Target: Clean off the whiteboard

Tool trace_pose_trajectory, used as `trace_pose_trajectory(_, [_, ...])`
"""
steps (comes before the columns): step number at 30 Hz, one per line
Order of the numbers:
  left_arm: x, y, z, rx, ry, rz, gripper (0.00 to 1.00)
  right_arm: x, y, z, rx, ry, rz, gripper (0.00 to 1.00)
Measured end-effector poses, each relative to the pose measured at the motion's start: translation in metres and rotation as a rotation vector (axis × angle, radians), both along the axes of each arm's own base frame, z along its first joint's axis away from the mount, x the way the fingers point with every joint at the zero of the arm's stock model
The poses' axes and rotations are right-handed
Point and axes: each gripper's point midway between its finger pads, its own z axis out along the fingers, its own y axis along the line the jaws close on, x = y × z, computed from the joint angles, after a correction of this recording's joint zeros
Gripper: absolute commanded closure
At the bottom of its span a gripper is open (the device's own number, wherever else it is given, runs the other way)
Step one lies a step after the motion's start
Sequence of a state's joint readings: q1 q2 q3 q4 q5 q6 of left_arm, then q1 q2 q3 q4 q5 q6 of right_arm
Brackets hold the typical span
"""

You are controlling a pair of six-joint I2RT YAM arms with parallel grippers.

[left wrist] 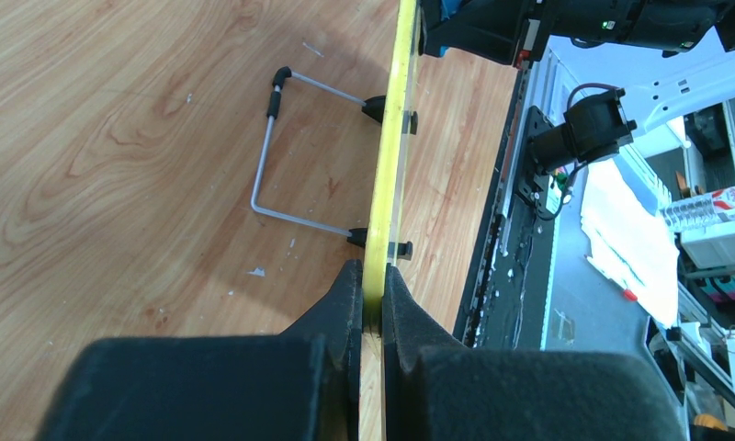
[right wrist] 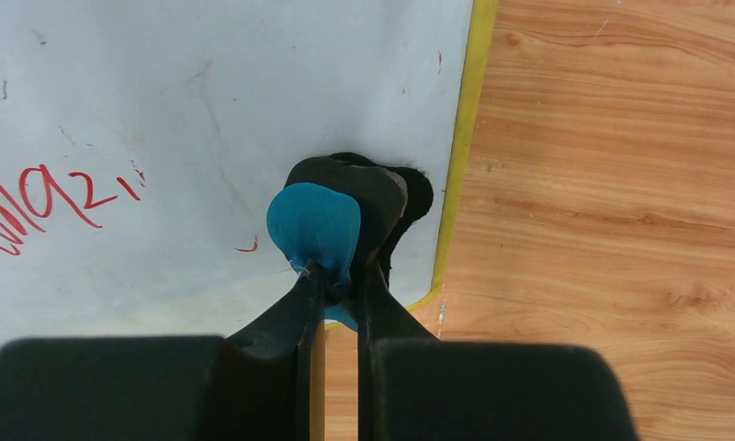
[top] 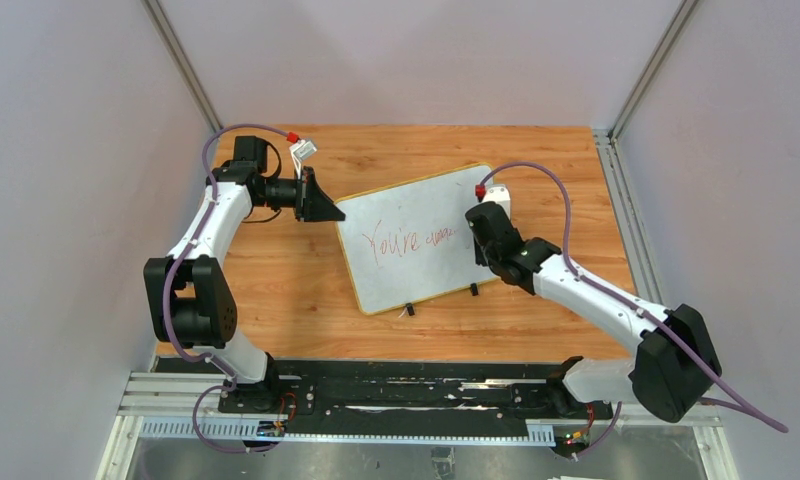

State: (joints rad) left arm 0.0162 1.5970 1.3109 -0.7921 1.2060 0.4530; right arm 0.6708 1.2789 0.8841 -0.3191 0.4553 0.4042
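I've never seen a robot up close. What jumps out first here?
A whiteboard with red handwriting sits in the middle of the wooden table. The left gripper pinches its yellow rim, while the right gripper holds a blue eraser against the board near its right edge.

There is one whiteboard (top: 416, 235), with two black clips (top: 409, 309) on its near long edge and one wire stand (left wrist: 267, 156) on its back. One blue eraser (right wrist: 313, 225) is in view. There are two grippers: the left gripper (left wrist: 373, 303) and the right gripper (right wrist: 341, 285).
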Motion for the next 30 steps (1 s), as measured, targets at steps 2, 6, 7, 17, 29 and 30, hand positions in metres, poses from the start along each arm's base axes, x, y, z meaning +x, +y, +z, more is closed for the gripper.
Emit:
trace_pose_trajectory(2, [0.000, 0.000, 0.000, 0.000, 0.000, 0.000, 1.00, 0.000, 0.000, 0.000, -0.005, 0.001, 0.008, 0.99])
trace_pose_trajectory(6, [0.000, 0.000, 0.000, 0.000, -0.001, -0.001, 1.00, 0.002, 0.007, -0.001, 0.010, 0.016, 0.031, 0.99])
trace_pose_trajectory(7, [0.000, 0.000, 0.000, 0.001, 0.000, -0.001, 1.00, 0.002, 0.008, -0.002, 0.010, 0.019, 0.033, 0.99])
trace_pose_trajectory(17, [-0.002, 0.002, -0.002, 0.005, 0.018, 0.006, 1.00, 0.009, 0.025, -0.002, -0.009, 0.046, 0.063, 0.99])
trace_pose_trajectory(29, [-0.002, 0.002, -0.002, 0.007, 0.020, 0.007, 1.00, 0.008, 0.041, 0.005, 0.006, 0.035, 0.102, 0.99])
trace_pose_trajectory(30, [-0.002, 0.002, -0.002, 0.007, 0.020, 0.007, 1.00, 0.008, 0.041, 0.005, 0.004, 0.033, 0.101, 0.99])
